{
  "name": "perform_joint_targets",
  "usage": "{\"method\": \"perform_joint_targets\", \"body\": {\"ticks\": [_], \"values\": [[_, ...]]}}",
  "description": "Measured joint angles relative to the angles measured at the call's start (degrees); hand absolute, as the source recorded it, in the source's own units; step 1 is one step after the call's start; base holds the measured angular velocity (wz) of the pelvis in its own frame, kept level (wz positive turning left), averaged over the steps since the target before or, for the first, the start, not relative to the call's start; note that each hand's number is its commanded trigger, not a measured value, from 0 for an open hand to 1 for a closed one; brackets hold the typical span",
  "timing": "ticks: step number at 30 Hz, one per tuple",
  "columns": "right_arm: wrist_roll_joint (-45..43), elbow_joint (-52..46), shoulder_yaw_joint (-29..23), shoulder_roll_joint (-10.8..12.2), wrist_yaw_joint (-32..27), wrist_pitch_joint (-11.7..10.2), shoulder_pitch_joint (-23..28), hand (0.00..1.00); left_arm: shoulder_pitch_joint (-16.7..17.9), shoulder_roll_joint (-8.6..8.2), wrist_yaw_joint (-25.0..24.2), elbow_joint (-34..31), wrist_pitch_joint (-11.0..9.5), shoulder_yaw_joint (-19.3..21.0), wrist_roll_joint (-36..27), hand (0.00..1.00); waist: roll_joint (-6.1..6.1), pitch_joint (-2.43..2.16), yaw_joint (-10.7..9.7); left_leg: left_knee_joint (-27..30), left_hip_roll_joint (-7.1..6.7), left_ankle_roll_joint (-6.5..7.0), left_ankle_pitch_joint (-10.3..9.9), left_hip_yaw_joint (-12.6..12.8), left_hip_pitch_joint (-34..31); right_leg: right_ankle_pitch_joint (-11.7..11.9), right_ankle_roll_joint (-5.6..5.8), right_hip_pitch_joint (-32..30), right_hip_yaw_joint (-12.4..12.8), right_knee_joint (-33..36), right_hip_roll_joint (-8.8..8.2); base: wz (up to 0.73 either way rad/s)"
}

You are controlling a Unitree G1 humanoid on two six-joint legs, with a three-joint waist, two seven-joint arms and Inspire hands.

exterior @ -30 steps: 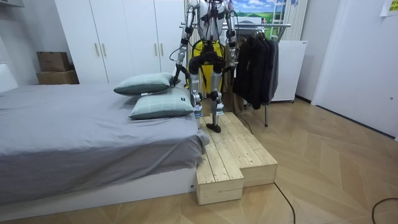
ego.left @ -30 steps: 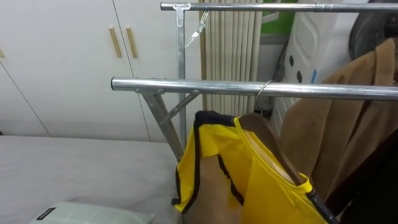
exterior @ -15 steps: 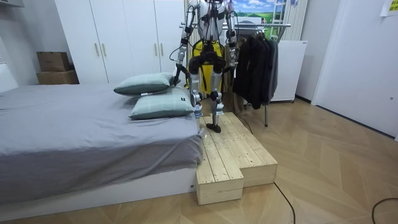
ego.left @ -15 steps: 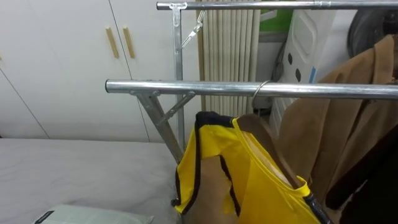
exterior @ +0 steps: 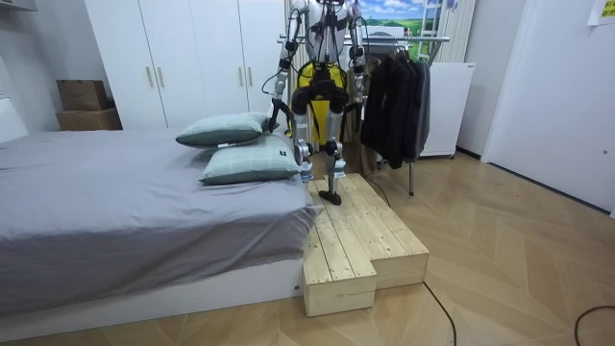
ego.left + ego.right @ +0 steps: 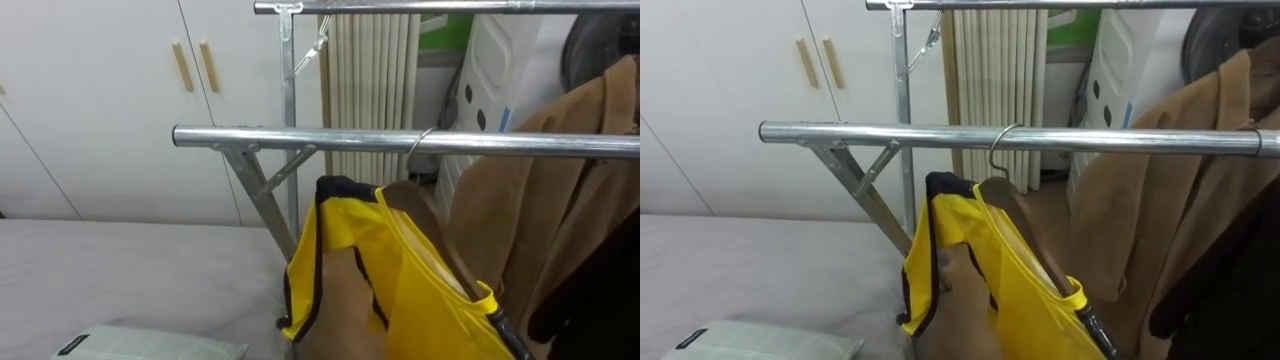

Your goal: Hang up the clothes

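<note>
A yellow garment (image 6: 400, 280) with black trim hangs on a wooden hanger. The hanger's metal hook (image 6: 420, 150) sits over the near silver rail (image 6: 300, 137) of the clothes rack. The garment hangs free, with nothing touching it. In the room view I stand on a wooden platform (image 5: 365, 240) facing the rack, the yellow garment (image 5: 317, 75) in front of me. My left hand (image 5: 273, 115) hangs low at my side near the pillows. My right hand (image 5: 362, 104) hangs low beside the dark clothes.
A brown coat (image 6: 540, 190) hangs behind the near rail to the right, and dark clothes (image 5: 394, 106) beyond it. A second, higher rail (image 6: 450, 8) runs behind. The bed (image 6: 120, 270) with a pillow (image 6: 130, 345) lies to my left, and white wardrobe doors (image 6: 100, 100) stand behind it.
The eye view has shifted slightly as the camera moved. The garment, the hanger and my arms have stayed in place.
</note>
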Motion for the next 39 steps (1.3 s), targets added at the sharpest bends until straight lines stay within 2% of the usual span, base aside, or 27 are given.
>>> {"method": "perform_joint_targets", "body": {"ticks": [7,11,15,20,23,24,25,26,28,29,30,31,32,33,34,35,36,37,39], "values": [[0.0,0.0,0.0,0.4,0.0,0.0,0.1,0.00,0.0,0.03,1.5,0.0,-0.8,0.1,0.0,0.00,-0.56,-0.16,0.2,0.0,0.04,0.00,0.0,-0.1,0.1,-0.1,-0.15,0.0,-0.8,0.1,-0.06,0.00],[-0.1,0.0,0.1,0.4,0.0,-0.1,0.2,0.00,0.2,-0.08,2.3,0.0,-1.4,0.0,0.0,0.00,-0.68,-0.08,0.5,0.0,0.10,0.00,0.0,-0.2,0.6,-0.2,-0.27,0.6,-1.5,0.0,-0.12,0.00],[-0.5,-0.6,2.3,0.0,-0.1,-0.2,0.2,0.00,0.3,-0.24,3.2,0.0,-2.1,-0.1,0.0,0.00,-0.56,-0.12,0.9,0.1,0.12,-0.01,0.0,-0.8,0.7,-0.4,-0.59,0.9,-1.6,0.1,-0.11,0.05],[-4.5,-0.9,2.9,-0.1,0.1,-0.5,-0.8,0.00,0.1,-0.62,4.0,-0.2,-2.8,0.0,0.0,0.00,-0.13,-0.36,1.4,1.7,0.07,-0.11,0.0,-2.1,-1.5,-0.6,-0.83,0.1,-4.4,0.2,-0.64,0.27],[-7.5,-1.2,3.9,-0.8,0.7,-0.9,-2.1,0.00,0.2,-1.00,3.9,-1.5,-3.3,0.6,0.3,0.00,0.69,-0.62,1.4,3.7,0.11,-0.14,0.0,-2.2,-4.9,-0.8,-1.05,-1.5,-8.3,0.4,-1.33,0.61],[-9.5,-1.2,4.2,-1.1,1.1,-0.9,-2.7,0.00,0.2,-1.02,3.8,-2.2,-3.4,0.7,0.3,0.00,0.87,-0.67,1.4,4.4,0.15,-0.30,0.1,-2.1,-6.3,-0.9,-1.22,-2.3,-11.1,0.6,-1.75,0.77],[-11.6,-1.0,4.6,-1.4,1.2,-0.9,-3.8,0.00,0.2,-1.04,3.7,-2.6,-3.6,0.6,0.2,0.00,0.98,-0.66,1.5,4.6,0.21,-0.60,0.3,-1.8,-7.5,-0.9,-1.27,-3.0,-15.6,0.5,-2.39,0.76],[-12.6,-0.8,4.7,-1.5,1.2,-0.9,-4.5,0.00,0.2,-1.03,3.7,-2.7,-3.6,0.6,0.2,0.00,1.01,-0.70,1.6,4.7,0.26,-0.72,0.4,-1.5,-8.2,-1.0,-1.43,-3.4,-18.5,0.2,-2.85,0.74],[-13.7,0.4,5.1,-2.0,1.2,-1.2,-6.2,0.00,-0.2,-0.99,3.6,-3.0,-3.7,0.6,0.3,0.00,1.21,-0.46,1.3,5.6,0.43,-0.66,1.5,-0.7,-10.3,-1.1,-1.82,-3.3,-26.3,-1.1,-4.28,0.96],[-13.7,0.6,5.4,-2.3,1.2,-1.2,-6.2,0.00,-0.6,-0.96,3.6,-2.9,-3.6,0.4,0.4,0.00,0.88,-0.26,1.2,6.1,1.02,-0.60,1.5,0.6,-10.4,-1.2,-2.01,-3.2,-28.1,-1.1,-4.67,1.14],[-13.8,1.0,5.6,-2.5,1.2,-1.2,-6.4,0.00,-0.5,-0.72,3.3,-2.5,-3.6,0.6,0.8,0.00,1.01,-0.33,1.5,8.7,1.90,-0.35,0.6,4.2,-10.6,-1.8,-2.19,-3.0,-32.2,-0.9,-5.40,1.07],[-14.2,1.3,5.6,-2.7,1.2,-1.1,-6.5,0.00,-0.2,-0.55,2.7,-2.4,-3.5,0.9,1.1,0.00,1.20,-0.25,1.6,12.3,3.43,-0.25,-0.7,7.4,-10.9,-2.1,-2.38,-3.0,-35.2,-0.9,-5.72,1.06],[-14.2,1.3,5.6,-3.1,1.2,-1.0,-6.4,0.00,-0.1,-0.36,2.5,-2.4,-3.5,1.6,1.3,0.00,1.15,-0.20,1.7,14.0,4.29,-0.12,-1.2,9.3,-10.9,-2.4,-2.48,-3.1,-36.5,-0.8,-5.90,1.19],[-14.2,1.3,5.4,-3.4,1.2,-1.0,-6.3,0.00,0.0,0.44,2.3,-2.4,-3.0,1.7,1.7,0.00,0.98,-0.13,1.2,17.4,6.06,0.35,-2.1,12.1,-10.6,-2.8,-2.56,-3.4,-39.4,-0.6,-6.32,1.40],[-14.2,1.3,4.9,-3.4,1.2,-1.0,-6.2,0.00,-0.1,1.06,2.0,-2.5,-2.4,1.6,2.4,0.00,0.75,0.02,0.8,20.5,7.46,0.52,-2.9,13.8,-10.1,-3.4,-2.56,-3.7,-42.7,-0.1,-6.86,1.47],[-14.2,1.3,4.8,-3.4,1.2,-0.9,-6.1,0.00,-0.1,1.36,1.9,-2.7,-2.1,1.5,2.9,0.00,0.65,0.03,0.6,21.7,8.01,0.48,-3.1,14.3,-9.8,-3.7,-2.58,-4.1,-44.4,0.3,-7.22,1.53],[-14.1,1.3,4.2,-3.4,1.2,-0.9,-6.1,0.00,-0.2,1.90,1.8,-2.9,-2.0,1.6,4.3,0.00,0.61,0.03,0.4,23.4,8.99,0.22,-3.3,14.7,-9.2,-4.0,-2.57,-4.3,-47.5,0.6,-7.58,1.51],[-14.1,1.3,3.9,-3.5,1.2,-0.9,-6.1,0.00,-0.1,2.31,1.6,-2.9,-1.9,1.6,4.9,0.00,0.27,0.25,0.2,23.6,9.37,0.21,-3.3,15.5,-7.9,-4.0,-2.56,-4.5,-50.8,0.6,-8.18,1.52],[-14.2,1.3,3.9,-3.6,1.2,-0.9,-6.1,0.00,0.0,2.65,1.3,-2.9,-1.5,1.6,5.6,0.00,-0.07,0.46,0.1,22.8,9.37,0.17,-3.4,16.6,-5.9,-4.1,-2.32,-4.9,-54.8,0.7,-8.79,1.42]]}}
